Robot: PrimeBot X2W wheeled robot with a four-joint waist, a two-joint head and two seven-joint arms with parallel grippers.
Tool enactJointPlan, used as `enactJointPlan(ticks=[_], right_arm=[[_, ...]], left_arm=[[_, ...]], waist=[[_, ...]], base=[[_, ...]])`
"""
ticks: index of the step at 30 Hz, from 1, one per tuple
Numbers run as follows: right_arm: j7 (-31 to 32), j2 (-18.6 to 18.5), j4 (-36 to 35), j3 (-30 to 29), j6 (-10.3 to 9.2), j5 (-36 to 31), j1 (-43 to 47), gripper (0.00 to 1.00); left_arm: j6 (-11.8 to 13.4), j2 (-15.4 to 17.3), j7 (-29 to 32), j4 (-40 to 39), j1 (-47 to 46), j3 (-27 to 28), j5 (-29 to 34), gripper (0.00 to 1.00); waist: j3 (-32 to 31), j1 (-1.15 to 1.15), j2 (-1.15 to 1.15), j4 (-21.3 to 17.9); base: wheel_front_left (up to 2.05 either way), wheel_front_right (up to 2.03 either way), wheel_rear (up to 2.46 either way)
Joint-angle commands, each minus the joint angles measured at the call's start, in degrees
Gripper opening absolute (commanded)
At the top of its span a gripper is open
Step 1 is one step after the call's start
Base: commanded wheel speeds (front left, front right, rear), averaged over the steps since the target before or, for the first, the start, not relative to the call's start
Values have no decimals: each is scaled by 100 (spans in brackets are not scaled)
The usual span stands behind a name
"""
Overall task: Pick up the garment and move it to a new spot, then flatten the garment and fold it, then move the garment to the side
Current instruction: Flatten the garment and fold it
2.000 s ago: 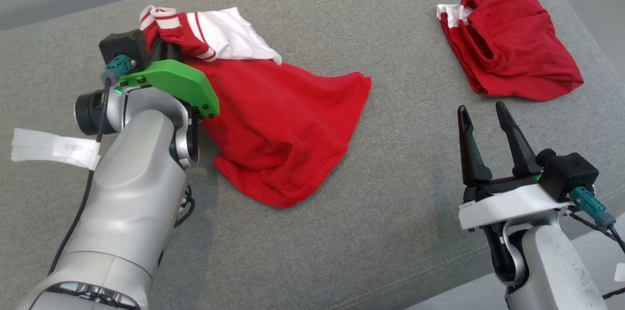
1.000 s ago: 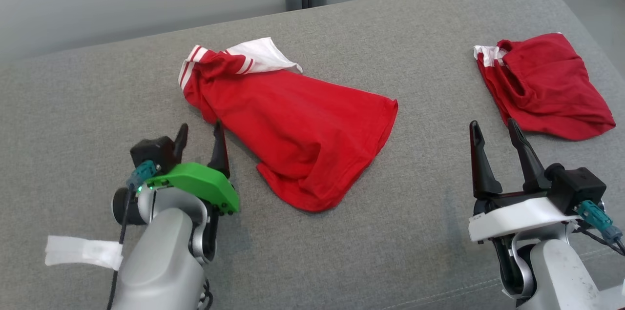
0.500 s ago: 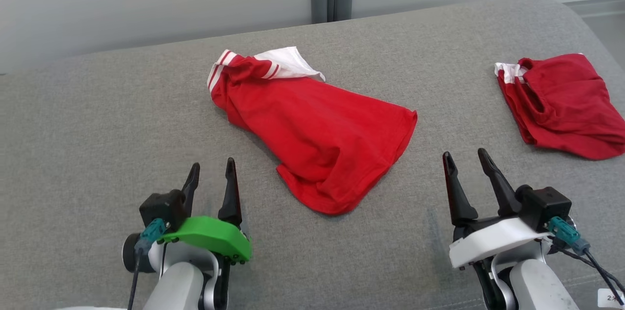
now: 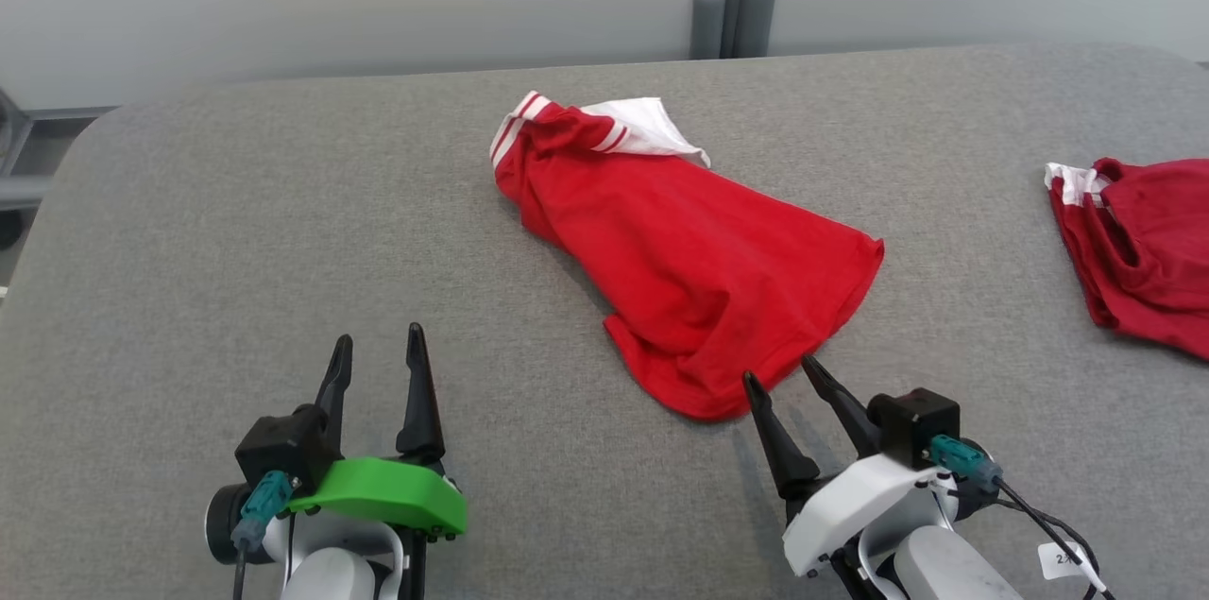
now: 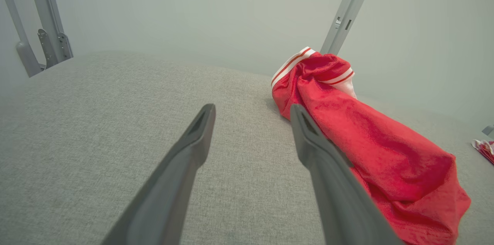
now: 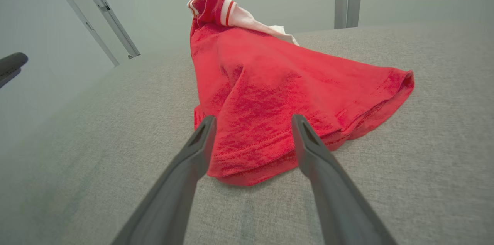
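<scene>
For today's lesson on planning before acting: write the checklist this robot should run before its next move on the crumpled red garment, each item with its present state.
1. Right gripper open: ok.
2. Its fingers aimed at the near hem of the crumpled red fabric garment with white striped trim: ok.
3. Left gripper open and empty: ok.
4. Garment flattened on the grey fabric surface: not ok, bunched.
5. Second red garment at the right lies apart: ok.
</scene>
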Motion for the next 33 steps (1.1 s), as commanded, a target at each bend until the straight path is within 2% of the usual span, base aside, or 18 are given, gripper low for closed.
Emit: enactJointPlan(ticks=[1,10,17,18,19,20,21,22,25,33], right_arm=[[-13,-38,206,66,0,85,-128,100],[-58,-30,1321,240,0,196,-670,100],[-60,-32,2243,-92,0,-502,-1074,99],[-60,-35,2320,-181,0,-676,-1109,63],[-60,-32,2371,-278,0,-776,-1123,35],[-60,-31,2396,-357,0,-896,-1138,20],[-60,-31,2396,-357,0,-896,-1138,20],[-60,-30,2397,-440,0,-973,-1147,0],[-61,-36,2220,-754,0,-1133,-1164,0],[-61,-31,1208,-1416,0,-1212,-1179,0]], left_arm=[[4,15,4,-37,100,-7,48,100],[-2,16,2,-136,157,-103,-45,100],[9,15,3,-168,177,-182,-80,100],[13,15,3,-171,185,-186,-83,100],[16,15,3,-173,194,-188,-93,100],[24,15,3,-179,203,-195,-100,100],[24,15,3,-179,203,-195,-100,100],[39,15,3,-184,213,-197,-97,100],[67,15,3,-207,244,-177,-111,100],[62,15,3,-244,309,-187,-187,100]], waist=[[17,0,0,277],[33,0,0,809],[44,0,0,1043],[44,0,0,1059],[43,0,0,1071],[43,0,0,1078],[43,0,0,1078],[41,0,0,1079],[33,0,0,1025],[34,0,0,721]], base=[[0,0,0],[0,0,0],[0,0,0],[0,0,0],[0,0,0],[0,0,0],[0,0,0],[0,0,0],[0,0,0],[0,0,0]])
